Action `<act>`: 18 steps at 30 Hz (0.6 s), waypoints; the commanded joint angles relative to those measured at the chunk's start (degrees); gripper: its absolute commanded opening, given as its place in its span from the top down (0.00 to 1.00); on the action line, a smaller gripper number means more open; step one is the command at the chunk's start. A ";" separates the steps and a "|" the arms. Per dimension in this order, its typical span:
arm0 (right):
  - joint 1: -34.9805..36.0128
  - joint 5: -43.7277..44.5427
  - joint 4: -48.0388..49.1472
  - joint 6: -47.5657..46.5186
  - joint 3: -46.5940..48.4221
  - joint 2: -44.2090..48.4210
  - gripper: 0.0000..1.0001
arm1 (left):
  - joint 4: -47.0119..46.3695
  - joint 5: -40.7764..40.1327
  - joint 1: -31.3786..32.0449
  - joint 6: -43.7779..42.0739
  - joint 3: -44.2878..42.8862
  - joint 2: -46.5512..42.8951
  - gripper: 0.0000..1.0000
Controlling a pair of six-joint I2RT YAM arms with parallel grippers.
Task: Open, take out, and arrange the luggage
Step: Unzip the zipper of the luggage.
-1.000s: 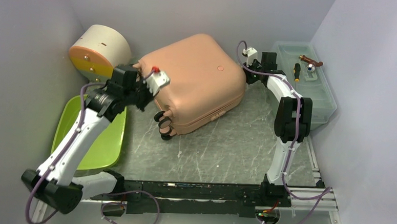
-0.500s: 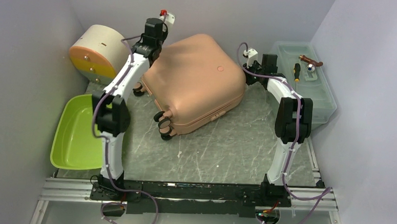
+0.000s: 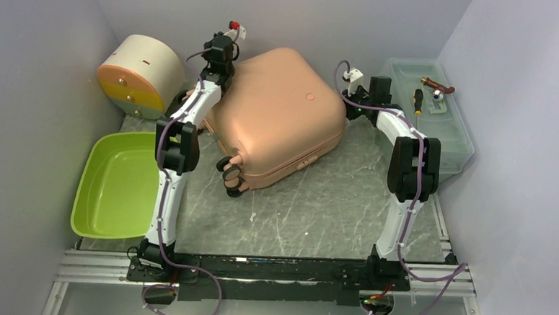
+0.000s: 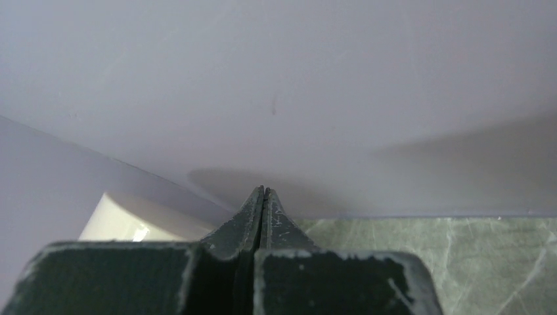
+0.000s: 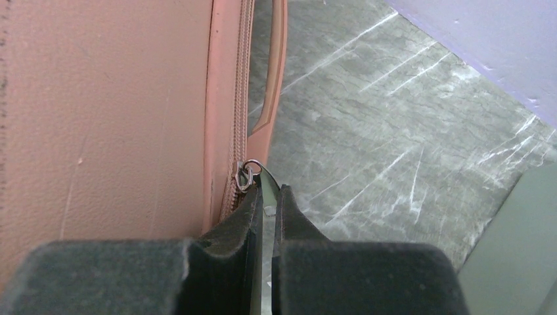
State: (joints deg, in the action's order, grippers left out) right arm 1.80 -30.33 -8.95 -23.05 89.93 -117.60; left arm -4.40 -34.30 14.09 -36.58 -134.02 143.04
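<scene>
Looks like the unzipping stage: the luggage (image 3: 279,118) lies closed on the worktop (image 3: 310,210), upper centre of the top view.
The right pincer (image 5: 266,197) is pinched tight on the zipper pull (image 5: 246,176), while the left pincer (image 4: 263,200) is closed on nothing. Next I'd drag that pull steadily along the seam.

Marbled table (image 3: 310,210) with luggage (image 3: 279,114), cream box (image 3: 140,67), green tray (image 3: 112,188), toolbox (image 3: 438,115).

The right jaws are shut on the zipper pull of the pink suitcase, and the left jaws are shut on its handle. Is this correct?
Not fully. The left jaws are shut on nothing; the left wrist view shows them pressed together with only the wall beyond. The right jaws do hold the zipper pull of the suitcase.
</scene>
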 commanded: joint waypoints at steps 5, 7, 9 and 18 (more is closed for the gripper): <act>-0.07 -5.93 0.17 -5.18 -0.31 1.05 1.00 | 0.52 11.84 2.18 -2.05 4.23 0.21 1.00; -0.21 -7.95 -0.77 -9.12 -0.33 1.08 1.00 | 2.61 17.02 3.47 -2.96 6.57 -0.31 1.00; -0.22 -10.10 -2.03 -13.09 0.03 0.88 1.00 | 3.69 20.52 5.03 -4.03 9.04 -0.82 1.00; -0.20 -23.20 -15.27 -27.34 6.38 -1.22 1.00 | 13.57 32.18 9.73 -3.11 11.79 0.00 1.00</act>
State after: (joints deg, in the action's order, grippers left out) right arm -0.12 -40.53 -14.81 -39.90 93.47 -118.98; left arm -8.69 -16.08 15.20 -43.35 -126.87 139.72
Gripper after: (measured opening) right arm 0.044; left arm 0.008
